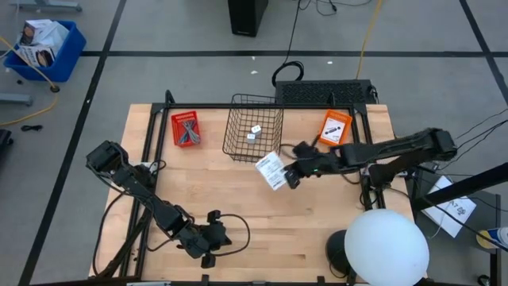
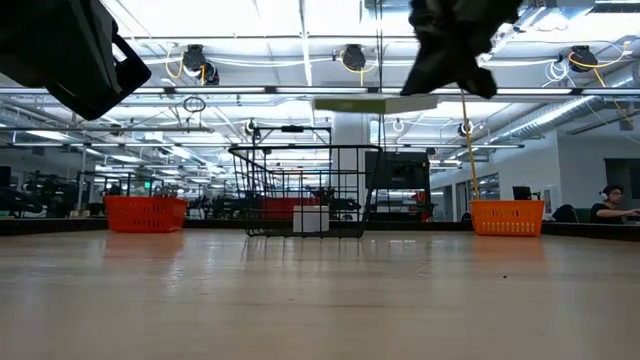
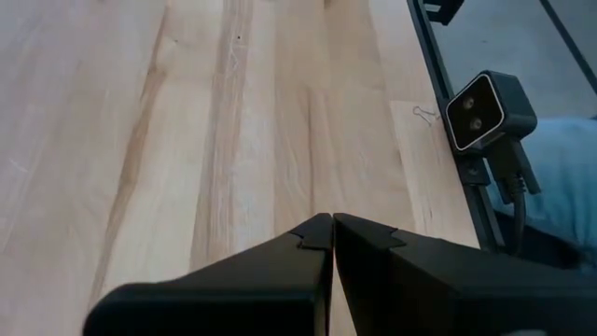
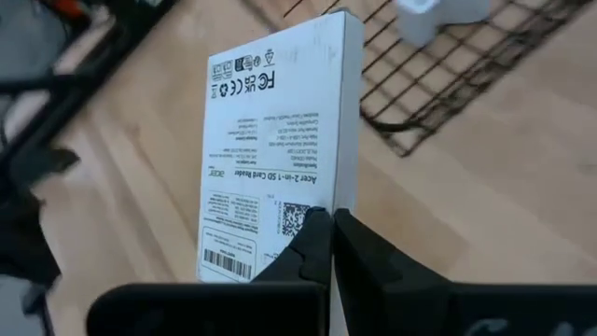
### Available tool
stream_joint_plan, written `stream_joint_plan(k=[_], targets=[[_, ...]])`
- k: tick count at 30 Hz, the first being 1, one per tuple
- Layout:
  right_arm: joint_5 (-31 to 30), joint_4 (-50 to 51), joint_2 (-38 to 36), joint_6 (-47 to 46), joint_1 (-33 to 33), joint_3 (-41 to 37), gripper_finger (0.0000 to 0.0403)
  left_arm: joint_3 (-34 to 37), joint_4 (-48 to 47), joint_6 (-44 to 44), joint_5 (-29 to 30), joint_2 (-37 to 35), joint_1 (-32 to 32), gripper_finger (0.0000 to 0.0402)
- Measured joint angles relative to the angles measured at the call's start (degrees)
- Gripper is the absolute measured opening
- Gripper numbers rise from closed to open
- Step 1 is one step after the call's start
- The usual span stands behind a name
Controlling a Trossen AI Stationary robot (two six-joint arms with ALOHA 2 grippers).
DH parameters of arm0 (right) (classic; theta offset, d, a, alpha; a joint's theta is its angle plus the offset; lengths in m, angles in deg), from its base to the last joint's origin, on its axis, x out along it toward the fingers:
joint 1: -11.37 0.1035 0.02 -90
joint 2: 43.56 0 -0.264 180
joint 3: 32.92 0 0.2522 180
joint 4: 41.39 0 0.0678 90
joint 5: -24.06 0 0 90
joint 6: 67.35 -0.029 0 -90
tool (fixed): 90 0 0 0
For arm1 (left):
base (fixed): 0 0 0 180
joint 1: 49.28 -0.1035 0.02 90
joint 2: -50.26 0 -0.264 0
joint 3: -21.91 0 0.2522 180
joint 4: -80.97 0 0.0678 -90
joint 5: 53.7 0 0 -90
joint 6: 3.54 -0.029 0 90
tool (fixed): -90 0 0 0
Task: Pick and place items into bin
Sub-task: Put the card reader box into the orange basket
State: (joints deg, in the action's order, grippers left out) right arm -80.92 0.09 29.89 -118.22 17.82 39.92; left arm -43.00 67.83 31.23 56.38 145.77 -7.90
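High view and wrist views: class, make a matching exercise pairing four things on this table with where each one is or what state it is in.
Things:
1. white packet
2. two white cubes
3. left claw
4. orange box

Places or states:
A. inside the wire basket
B. shut, empty, over the table's front edge
C. held by the right claw beside the basket
D. lying near the table's back right corner

Pairs: 1-C, 2-A, 3-B, 4-D

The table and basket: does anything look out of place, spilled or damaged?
Nothing stands out. The wire basket stands upright with two white cubes inside. The right gripper holds a white packet in the air beside the basket; the left gripper waits shut near the table's front edge.
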Motion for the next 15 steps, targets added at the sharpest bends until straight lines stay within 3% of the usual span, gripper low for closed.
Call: stream_joint_plan(k=[15], targets=[[-7.8, 1.5, -26.5, -7.0, -4.5, -15.0, 0.0, 0.0, 1.1, -4.1, 3.0, 0.0, -0.9, 0.0017]])
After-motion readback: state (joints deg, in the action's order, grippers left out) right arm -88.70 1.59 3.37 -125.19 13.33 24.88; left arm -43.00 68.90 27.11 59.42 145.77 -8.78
